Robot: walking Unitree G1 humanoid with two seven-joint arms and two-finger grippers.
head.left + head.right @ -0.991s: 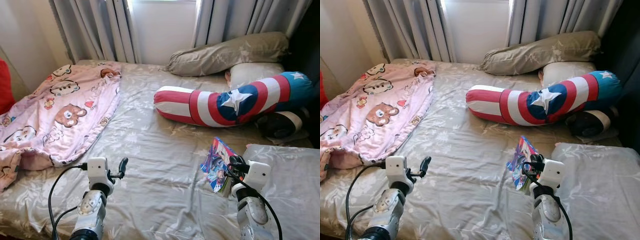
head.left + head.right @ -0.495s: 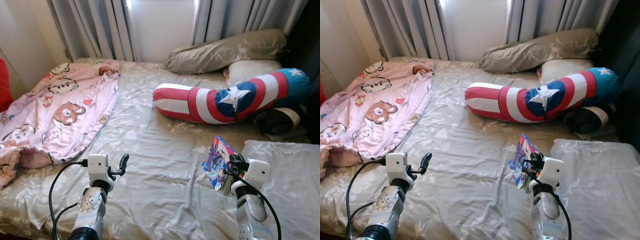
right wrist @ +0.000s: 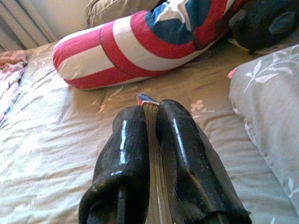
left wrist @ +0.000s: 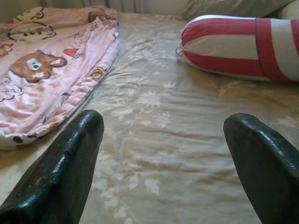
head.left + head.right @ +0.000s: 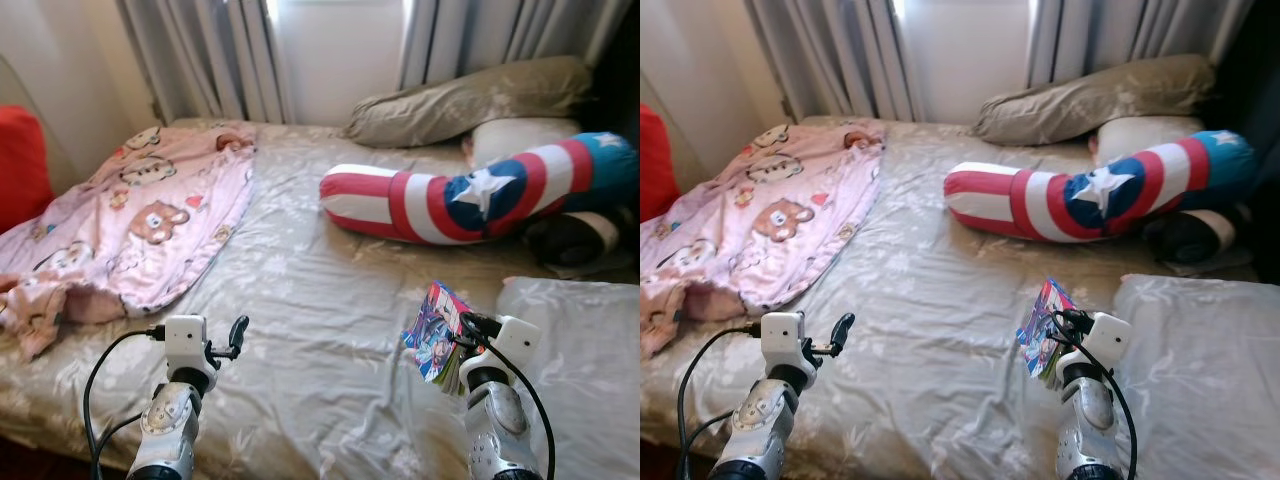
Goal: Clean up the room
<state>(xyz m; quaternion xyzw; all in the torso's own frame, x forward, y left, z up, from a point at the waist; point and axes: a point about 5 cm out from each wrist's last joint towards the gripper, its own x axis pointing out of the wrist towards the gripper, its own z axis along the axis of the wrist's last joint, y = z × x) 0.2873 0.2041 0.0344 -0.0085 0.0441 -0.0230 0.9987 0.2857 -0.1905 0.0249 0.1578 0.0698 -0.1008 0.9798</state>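
My right gripper (image 5: pixel 462 328) is shut on a colourful comic book (image 5: pixel 433 330), held edge-up just above the bed sheet (image 5: pixel 320 300) on the right side. In the right wrist view the book's page edge (image 3: pixel 150 140) sits pinched between the two black fingers (image 3: pixel 122 154). My left gripper (image 5: pixel 237 335) hovers open over the near left part of the bed with nothing between its fingers (image 4: pixel 70 163). A pink cartoon blanket (image 5: pixel 130 220) lies rumpled over the bed's left side.
A red, white and blue star bolster (image 5: pixel 470 200) lies across the far right, with a grey-green pillow (image 5: pixel 460 100) behind it and a grey pillow (image 5: pixel 580 330) at the near right. A dark round cushion (image 5: pixel 575 235) sits by the bolster. Curtains (image 5: pixel 220 50) hang behind; something red (image 5: pixel 22 160) stands at left.
The camera has swung left, showing more of the red object and the blanket's edge. The right gripper keeps hold of the book, now slightly lower; the left gripper stays open.
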